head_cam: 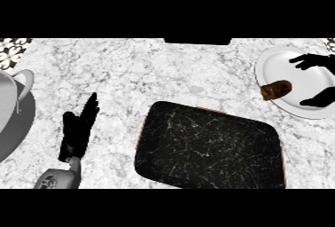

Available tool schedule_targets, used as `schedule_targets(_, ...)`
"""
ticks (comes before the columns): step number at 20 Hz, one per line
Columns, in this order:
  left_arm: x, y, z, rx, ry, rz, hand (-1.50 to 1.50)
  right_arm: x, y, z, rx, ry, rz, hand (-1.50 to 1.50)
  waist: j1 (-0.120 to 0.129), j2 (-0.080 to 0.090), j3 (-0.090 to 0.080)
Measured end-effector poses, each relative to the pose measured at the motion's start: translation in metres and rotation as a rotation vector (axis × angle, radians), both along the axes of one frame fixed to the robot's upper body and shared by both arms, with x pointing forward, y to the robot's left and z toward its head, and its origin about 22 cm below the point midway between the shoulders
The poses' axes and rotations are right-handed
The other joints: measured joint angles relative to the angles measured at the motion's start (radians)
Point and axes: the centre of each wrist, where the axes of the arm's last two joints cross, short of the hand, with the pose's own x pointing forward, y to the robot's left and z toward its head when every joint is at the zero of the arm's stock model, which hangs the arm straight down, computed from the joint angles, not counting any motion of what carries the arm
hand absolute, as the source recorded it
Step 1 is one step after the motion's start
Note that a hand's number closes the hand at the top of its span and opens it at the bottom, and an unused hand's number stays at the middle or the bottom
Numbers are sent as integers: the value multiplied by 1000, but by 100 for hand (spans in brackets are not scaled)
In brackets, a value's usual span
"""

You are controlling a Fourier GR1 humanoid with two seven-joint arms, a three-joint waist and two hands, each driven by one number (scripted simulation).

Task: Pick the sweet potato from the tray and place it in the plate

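Note:
The brown sweet potato (276, 89) lies on the left edge of the white plate (288, 66) at the upper right of the counter. My right hand (317, 62) hovers over the plate at the view's right edge, open, its fingers and thumb spread apart and clear of the sweet potato. The black tray (209, 146) sits at the middle of the counter with nothing on it. My left hand (78, 128) rests open at the left, fingers straight and pointing up.
A grey pot with a handle (13, 95) stands at the far left edge on a round grey mat. A dark object (196, 41) sits at the counter's back edge.

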Motion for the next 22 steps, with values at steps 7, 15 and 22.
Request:
schedule_targets(7,-5,0,0,-6,7,9,0,-7,-19,11,449,-101,-46,-150,-4,-2,1)
schedule_targets(15,-6,1,1,-5,-1,5,0,-26,-46,11,619,-82,-121,-150,0,3,2)
schedule_targets(22,-5,-1,2,-5,1,0,0,-32,-47,-2,650,-81,-118,-150,2,4,3)
